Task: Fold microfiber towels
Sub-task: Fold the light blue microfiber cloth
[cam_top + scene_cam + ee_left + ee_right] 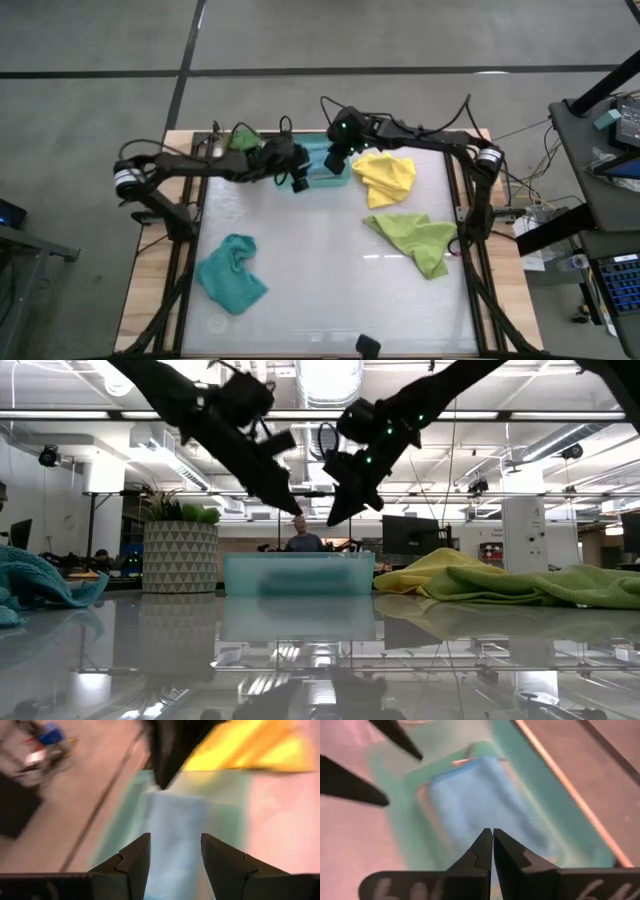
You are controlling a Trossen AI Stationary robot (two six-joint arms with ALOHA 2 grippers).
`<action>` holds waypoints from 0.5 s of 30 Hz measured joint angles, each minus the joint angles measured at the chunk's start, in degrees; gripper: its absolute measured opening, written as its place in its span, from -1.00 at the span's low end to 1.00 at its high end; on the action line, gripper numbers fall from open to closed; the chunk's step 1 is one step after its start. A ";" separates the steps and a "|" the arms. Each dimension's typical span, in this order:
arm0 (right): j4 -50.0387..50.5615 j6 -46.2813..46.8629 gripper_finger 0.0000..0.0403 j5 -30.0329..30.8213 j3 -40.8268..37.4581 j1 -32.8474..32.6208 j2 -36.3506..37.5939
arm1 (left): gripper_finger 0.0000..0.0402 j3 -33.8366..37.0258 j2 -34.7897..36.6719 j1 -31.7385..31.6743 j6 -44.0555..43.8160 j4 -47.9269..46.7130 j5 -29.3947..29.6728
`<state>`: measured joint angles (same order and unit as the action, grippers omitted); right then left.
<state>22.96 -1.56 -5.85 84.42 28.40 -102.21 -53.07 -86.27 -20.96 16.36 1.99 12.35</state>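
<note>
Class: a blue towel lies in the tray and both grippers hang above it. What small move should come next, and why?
Probably lift the right gripper away toward the yellow towel: the blue towel already lies folded in the tray, the right fingers are shut and empty, and the yellow towel lies unfolded nearest.

The high camera looks straight down on the whole tabletop (320, 270) from far above. The low camera sits at tabletop height and looks level across it into the room. Each wrist camera looks forward past its own hand, very near above the teal tray (570, 827). All four views share this tray, which lies just under the left hand (172, 857) and the right hand (492, 845).
</note>
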 joint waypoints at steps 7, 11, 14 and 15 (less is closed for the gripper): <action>-6.13 1.66 -0.96 0.05 -9.82 -6.04 7.03 | -0.21 3.23 4.66 7.54 -4.01 0.77 -7.41; -8.80 2.01 -0.96 -0.15 -15.13 -10.16 10.48 | -0.21 4.17 5.28 11.71 -7.09 0.33 -8.86; -9.76 1.88 -0.96 -0.13 -18.09 -12.88 12.24 | -0.21 4.25 5.26 14.64 -10.48 0.57 -8.91; -10.72 1.75 -0.96 -0.11 -18.96 -13.72 12.56 | -0.21 4.25 5.19 15.64 -11.93 0.57 -8.91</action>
<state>12.24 0.19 -5.96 65.46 14.68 -89.66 -48.82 -81.08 -5.32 4.42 2.56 3.45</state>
